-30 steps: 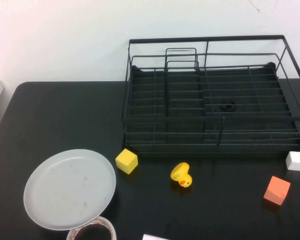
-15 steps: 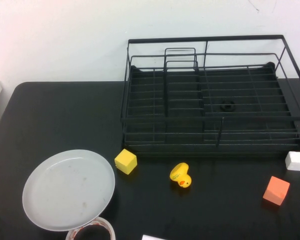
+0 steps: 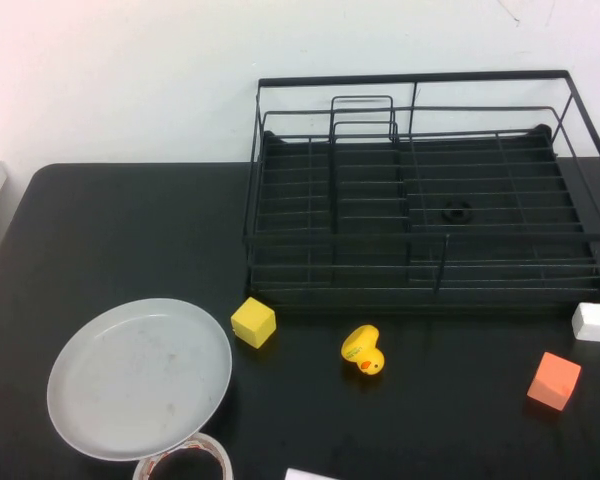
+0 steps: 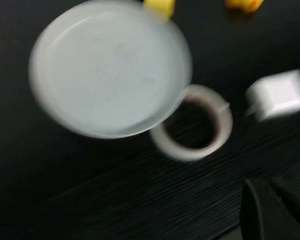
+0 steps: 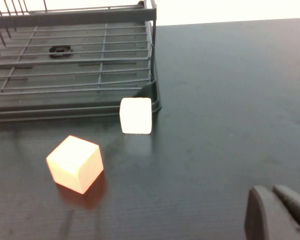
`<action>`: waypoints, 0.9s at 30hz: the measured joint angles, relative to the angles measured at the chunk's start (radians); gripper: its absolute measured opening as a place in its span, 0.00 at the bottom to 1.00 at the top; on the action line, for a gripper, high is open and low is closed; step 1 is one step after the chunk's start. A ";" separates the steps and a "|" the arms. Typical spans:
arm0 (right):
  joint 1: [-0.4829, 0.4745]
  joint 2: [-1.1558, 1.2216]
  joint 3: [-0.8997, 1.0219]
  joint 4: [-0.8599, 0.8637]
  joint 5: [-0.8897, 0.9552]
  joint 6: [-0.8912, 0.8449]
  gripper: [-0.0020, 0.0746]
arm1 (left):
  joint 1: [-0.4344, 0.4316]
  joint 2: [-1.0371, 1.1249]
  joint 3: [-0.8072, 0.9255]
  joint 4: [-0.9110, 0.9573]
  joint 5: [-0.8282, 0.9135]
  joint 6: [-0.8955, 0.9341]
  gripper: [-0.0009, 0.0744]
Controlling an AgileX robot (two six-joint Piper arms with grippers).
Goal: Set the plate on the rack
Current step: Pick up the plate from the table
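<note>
The plate [image 3: 139,378] lay flat on the table [image 3: 110,230], well left of and nearer than the rack [image 3: 420,190], its near edge overlapping a tape ring [image 4: 192,122]. A yellow block [image 3: 253,322] and a duck [image 3: 362,350] sat just before the rack. The left gripper [image 4: 275,210] hung beyond the plate's near side past the ring, and the right gripper [image 5: 277,212] hung near the rack's right corner by a white block [image 5: 136,115] and an orange block [image 5: 74,163]; both were shut and empty.
</note>
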 joint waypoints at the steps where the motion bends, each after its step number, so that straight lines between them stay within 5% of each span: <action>1: 0.000 0.000 0.000 0.000 0.000 0.000 0.02 | -0.020 0.047 -0.036 0.039 0.028 0.021 0.01; 10: 0.000 0.000 0.000 0.000 -0.004 0.000 0.02 | -0.262 0.365 -0.177 0.245 0.057 0.120 0.04; 19: 0.000 0.000 0.000 0.000 -0.006 0.000 0.02 | -0.487 0.598 -0.179 0.331 0.019 0.186 0.55; 27: 0.000 0.000 0.000 0.000 -0.010 0.000 0.02 | -0.549 0.667 -0.181 0.412 -0.045 0.178 0.61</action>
